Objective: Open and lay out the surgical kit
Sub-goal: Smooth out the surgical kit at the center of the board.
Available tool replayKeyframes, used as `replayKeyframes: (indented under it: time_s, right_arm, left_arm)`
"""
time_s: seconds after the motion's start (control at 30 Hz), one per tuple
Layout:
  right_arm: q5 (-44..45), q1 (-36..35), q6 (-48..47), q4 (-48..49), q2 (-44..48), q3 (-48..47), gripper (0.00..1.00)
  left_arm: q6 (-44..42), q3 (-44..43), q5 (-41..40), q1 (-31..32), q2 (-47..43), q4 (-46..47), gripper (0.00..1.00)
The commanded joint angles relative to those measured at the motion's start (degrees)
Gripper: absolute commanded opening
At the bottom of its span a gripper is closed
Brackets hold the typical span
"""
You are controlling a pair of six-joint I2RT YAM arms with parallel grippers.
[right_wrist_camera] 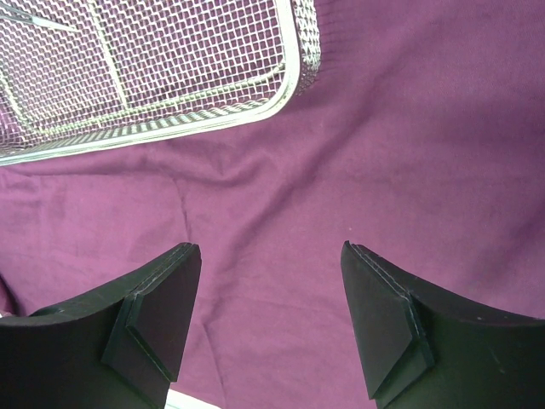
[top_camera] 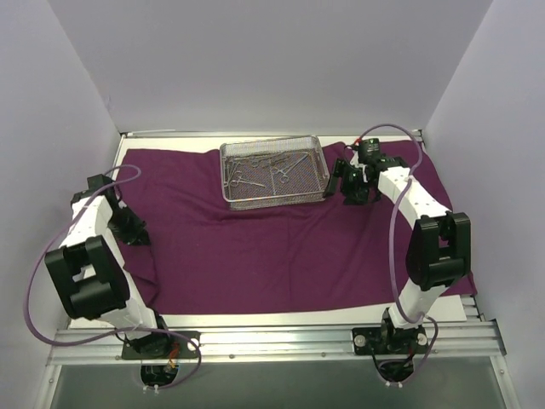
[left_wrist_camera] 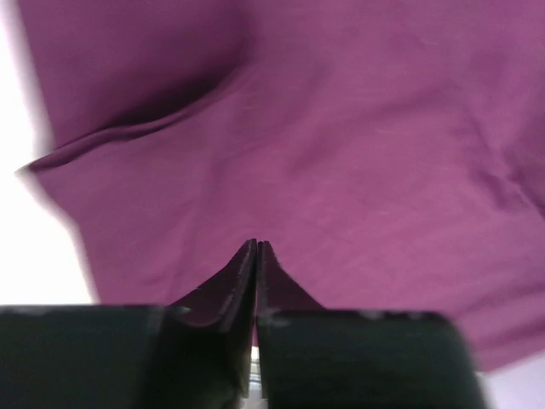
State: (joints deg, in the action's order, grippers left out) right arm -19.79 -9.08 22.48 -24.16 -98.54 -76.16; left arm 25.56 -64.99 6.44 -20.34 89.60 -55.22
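Note:
The deep-purple cloth wrap [top_camera: 255, 247] lies spread open over most of the table. The silver wire-mesh tray [top_camera: 272, 201] stands on it at the back centre, with several slim steel ring-handled instruments [top_camera: 255, 166] inside. My right gripper [top_camera: 351, 189] is open and empty, just right of the tray; in the right wrist view it [right_wrist_camera: 271, 247] hovers over the cloth [right_wrist_camera: 409, 153] near the tray's corner [right_wrist_camera: 289, 85]. My left gripper [top_camera: 136, 232] is at the cloth's left edge; in its wrist view the jaws [left_wrist_camera: 256, 244] are shut over the cloth [left_wrist_camera: 341, 128], with nothing seen between them.
White walls [top_camera: 51, 128] enclose the table on three sides. An aluminium rail [top_camera: 272, 341] carrying both arm bases runs along the near edge. The cloth is bunched into a fold [top_camera: 146, 273] at its near-left corner. White tabletop [left_wrist_camera: 34, 256] shows left of the cloth.

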Motion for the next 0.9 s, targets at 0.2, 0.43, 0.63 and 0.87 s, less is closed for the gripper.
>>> replayKeyframes:
  time_s: [0.2, 0.43, 0.63, 0.87]
  right_arm:
    - [-0.4, 1.3, 0.1, 1.7, 3.7, 3.0, 0.68]
    - [-0.9, 2.4, -0.1, 2.4, 4.4, 3.8, 0.68]
    - [-2.1, 2.3, 0.0, 2.2, 3.3, 2.6, 0.68]
    - [-3.4, 1.1, 0.5, 1.4, 1.2, 0.8, 0.68]
  left_arm:
    - [-1.6, -2.0, 9.1, 1.8, 14.8, 8.9, 0.02]
    - [-1.0, -4.6, -0.5, -1.3, 19.2, 3.0, 0.02]
    - [1.3, -5.7, -12.4, -9.5, 16.3, -4.4, 0.02]
    - [0.2, -11.1, -24.8, -19.0, 4.6, -10.3, 0.02]
